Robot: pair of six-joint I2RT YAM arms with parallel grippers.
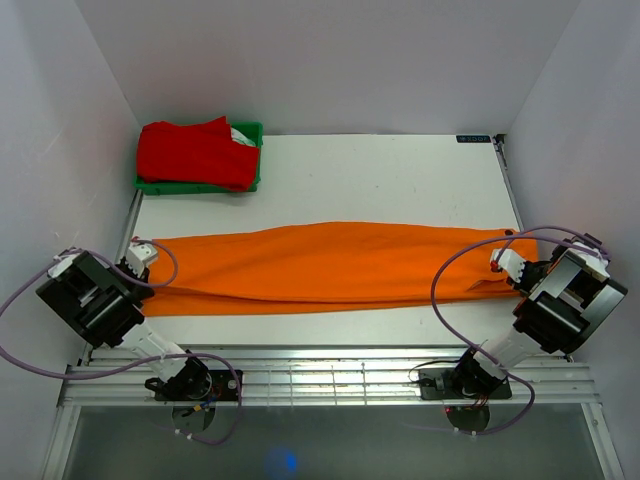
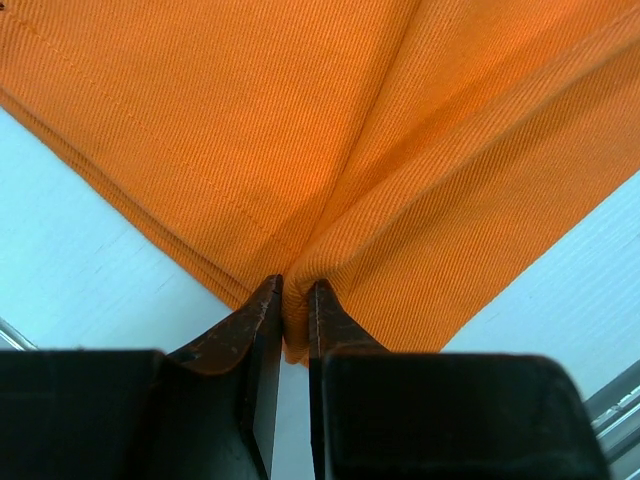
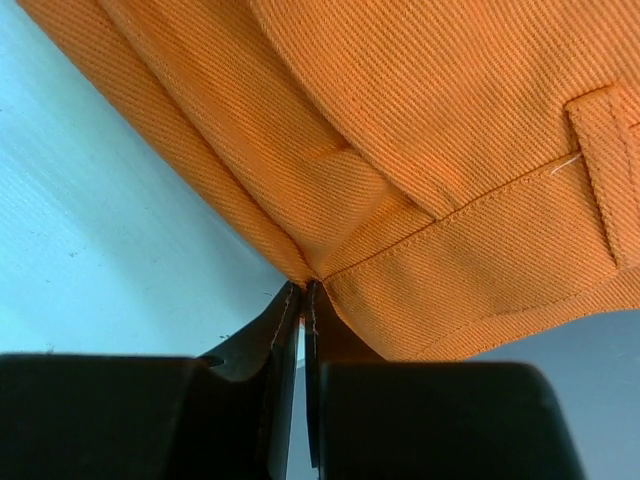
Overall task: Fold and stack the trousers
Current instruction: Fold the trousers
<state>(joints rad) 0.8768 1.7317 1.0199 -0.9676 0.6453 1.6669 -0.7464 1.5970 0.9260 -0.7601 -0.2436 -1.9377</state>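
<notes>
The orange trousers (image 1: 330, 265) lie stretched out lengthwise across the white table, folded along their length. My left gripper (image 1: 140, 262) is at their left end, shut on a bunched fold of the orange cloth (image 2: 330, 170); the fold is pinched between the fingertips (image 2: 295, 290). At the right end my right gripper (image 1: 505, 265) is shut on the edge of the waistband (image 3: 470, 240), its tips (image 3: 303, 285) nearly touching with the cloth's corner caught between them. A belt loop (image 3: 595, 170) shows on the waistband.
A green bin (image 1: 256, 165) holding a red garment (image 1: 195, 152) stands at the back left of the table (image 1: 400, 170). White walls close in on both sides. A metal rail (image 1: 330, 370) runs along the near edge by the arm bases.
</notes>
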